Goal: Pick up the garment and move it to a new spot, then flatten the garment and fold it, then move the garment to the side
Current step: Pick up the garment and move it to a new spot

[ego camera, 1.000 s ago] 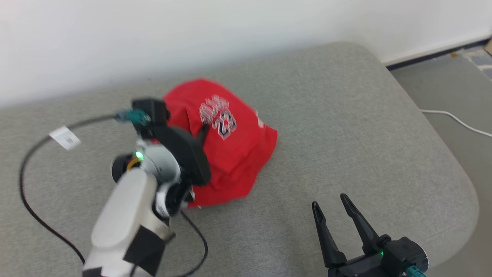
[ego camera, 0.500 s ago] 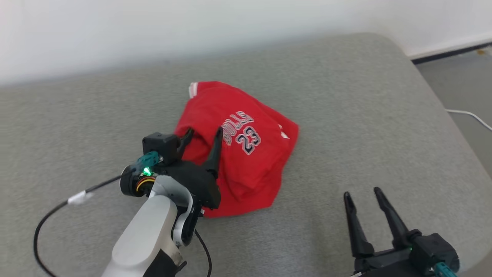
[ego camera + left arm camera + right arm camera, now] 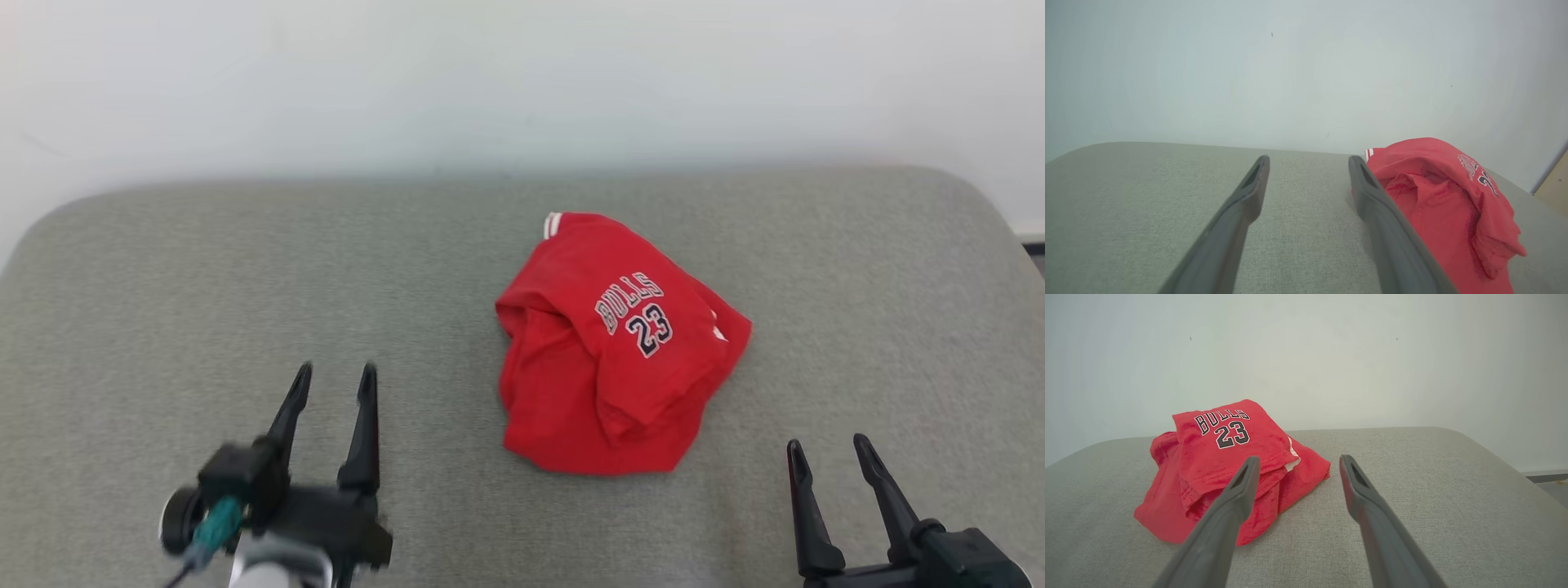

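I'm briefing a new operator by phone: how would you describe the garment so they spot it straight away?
Start with the wide grey fabric cushion against the pale wall. Right of its middle lies a crumpled red cloth jersey. It is the one bright thing there, printed BULLS 23 in dark letters, with a white-striped trim at its far edge.

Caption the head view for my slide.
Crumpled red Bulls 23 garment lies on a grey cushion; open left gripper and open right gripper stand clear of it.

We see a red garment lettered white and black, on a grey cushion; dark gripper fingers.
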